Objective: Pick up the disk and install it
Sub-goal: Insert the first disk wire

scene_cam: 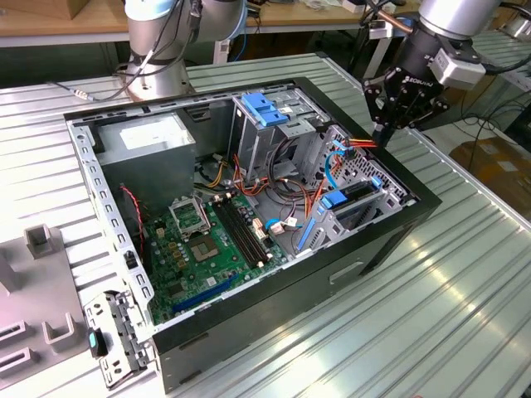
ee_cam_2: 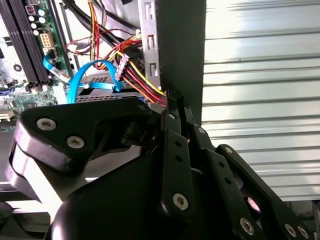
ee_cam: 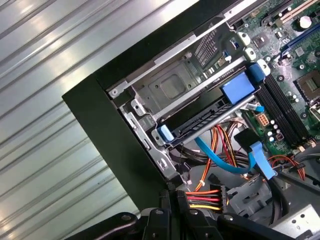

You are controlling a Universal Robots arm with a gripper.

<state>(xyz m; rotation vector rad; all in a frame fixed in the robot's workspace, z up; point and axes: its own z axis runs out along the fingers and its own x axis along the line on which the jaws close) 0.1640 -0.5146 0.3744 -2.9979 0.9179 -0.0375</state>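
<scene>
While the hand (scene_cam: 384, 137) hangs above the case (scene_cam: 249, 307) in the exterior view, fingers pinched together on a plug with wires, the disk (scene_cam: 353, 193) sits slotted in the cage (scene_cam: 355, 164) below it. In the second wrist view the fingertips (ee_cam_2: 170, 117) end beside coloured wires (ee_cam_2: 142, 85). In the first wrist view the disk (ee_cam: 200, 121) lies just beyond the hand (ee_cam: 174, 194).

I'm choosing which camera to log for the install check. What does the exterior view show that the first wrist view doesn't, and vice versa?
Exterior view: the arm's base, the grey power-supply box, the blue bracket atop the upper cage, and the grey fixture beside the case.
First wrist view: the plug of red, yellow and black wires held in the tip of the tool, and the drive bay's stamped top plate.
Both: the tool, the disk seated in its bay between blue rail ends, the blue data cable, the motherboard.
</scene>
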